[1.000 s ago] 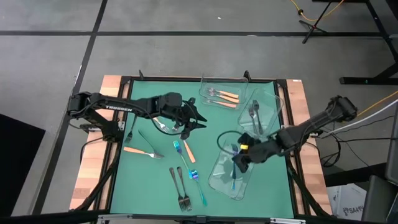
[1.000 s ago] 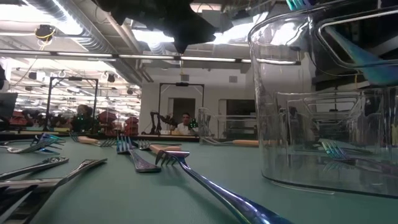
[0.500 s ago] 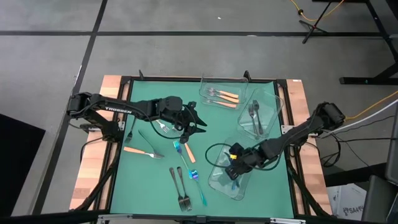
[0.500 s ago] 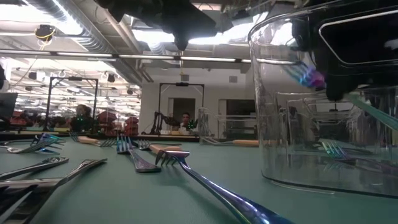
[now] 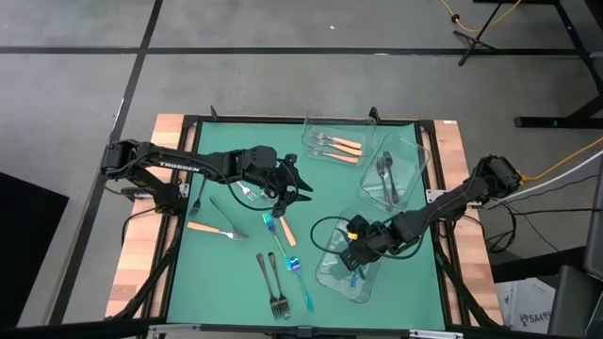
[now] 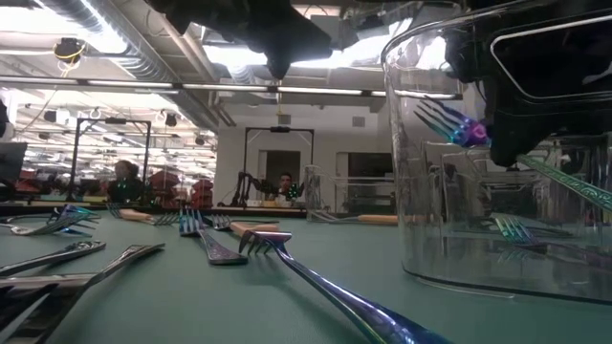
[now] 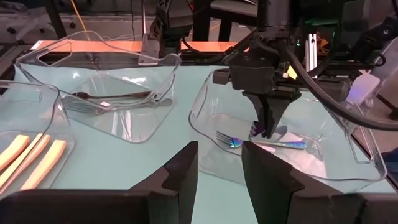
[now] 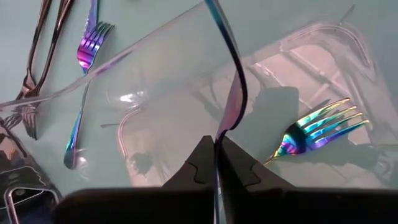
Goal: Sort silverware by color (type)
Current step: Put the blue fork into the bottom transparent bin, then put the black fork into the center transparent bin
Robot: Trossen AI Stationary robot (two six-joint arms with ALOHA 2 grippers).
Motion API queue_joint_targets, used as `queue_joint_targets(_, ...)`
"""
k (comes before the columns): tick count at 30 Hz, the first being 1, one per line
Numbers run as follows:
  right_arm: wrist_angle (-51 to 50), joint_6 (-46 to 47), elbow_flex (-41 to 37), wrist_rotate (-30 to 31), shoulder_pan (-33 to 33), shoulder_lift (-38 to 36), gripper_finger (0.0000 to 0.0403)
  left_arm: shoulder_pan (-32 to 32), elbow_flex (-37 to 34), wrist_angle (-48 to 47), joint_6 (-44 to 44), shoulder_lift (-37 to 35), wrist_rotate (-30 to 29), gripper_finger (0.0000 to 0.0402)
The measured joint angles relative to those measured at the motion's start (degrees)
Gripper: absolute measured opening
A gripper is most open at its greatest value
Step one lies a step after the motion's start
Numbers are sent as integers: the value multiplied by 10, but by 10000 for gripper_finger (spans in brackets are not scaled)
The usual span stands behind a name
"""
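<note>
Three clear trays (image 5: pixel 412 151); five orange-handled forks (image 5: pixel 209 228), four blue forks (image 5: pixel 270 226), roughly six dark forks (image 5: pixel 273 287).

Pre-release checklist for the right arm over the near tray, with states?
1. Right hand shut on the iridescent fork: ok, handle pinched between the fingertips.
2. Right hand inside the near clear tray: ok, it is below the rim in the left wrist view.
3. Right tray for the colour: ok, another iridescent fork already lies in it.
4. Held fork resting on the tray floor: cannot tell.
5. Left hand clear of that tray: ok, it hovers over the mat at mid table.
6. Loose forks left to sort: not ok, several lie on the green mat.
</note>
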Motion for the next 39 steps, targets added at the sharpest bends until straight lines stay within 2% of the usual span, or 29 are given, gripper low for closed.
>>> queue_joint_targets(15,-1,-1,0,0,0,0,67,0,0,-2,0,0,0,118)
queue_joint_targets(28,-2,-7,0,0,0,-1,67,0,0,-17,0,0,-1,118)
queue_joint_targets(39,-4,-59,0,-5,0,-48,67,0,0,-71,-1,0,-103,118)
